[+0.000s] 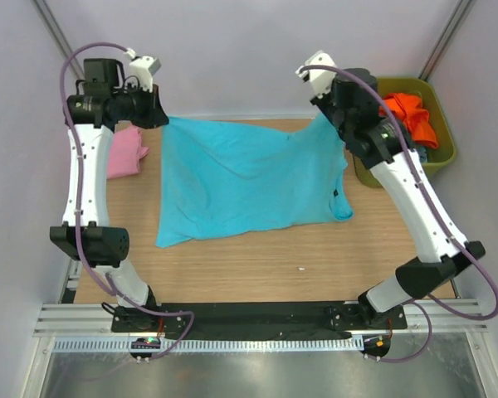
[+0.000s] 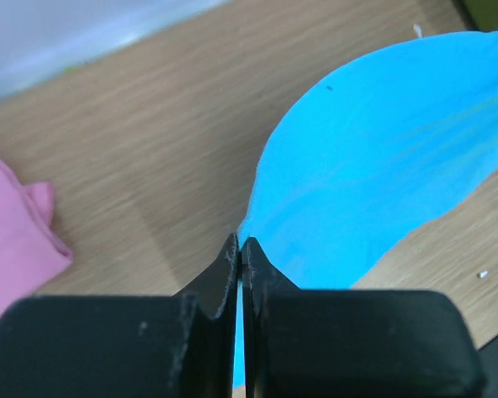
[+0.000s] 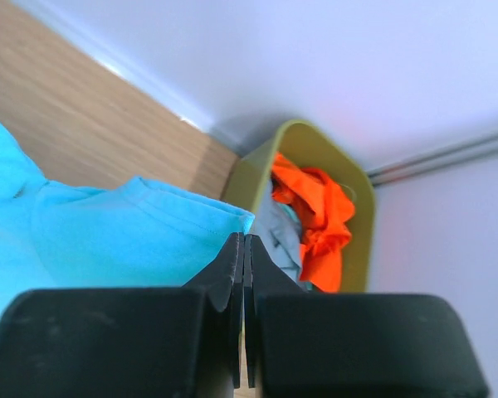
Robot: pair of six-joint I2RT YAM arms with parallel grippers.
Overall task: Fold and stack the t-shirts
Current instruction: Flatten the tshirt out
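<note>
A large turquoise t-shirt is stretched across the back of the table, its far edge raised and its near part lying on the wood. My left gripper is shut on the shirt's far left corner; turquoise cloth shows between the jaws of the left gripper. My right gripper is shut on the far right corner, with the hemmed edge meeting the tips of the right gripper. A folded pink t-shirt lies at the far left, also seen as pink cloth.
An olive-green bin stands at the back right, on the table. It holds an orange t-shirt and a grey-blue one. Bare wood lies between the turquoise shirt and the arm bases.
</note>
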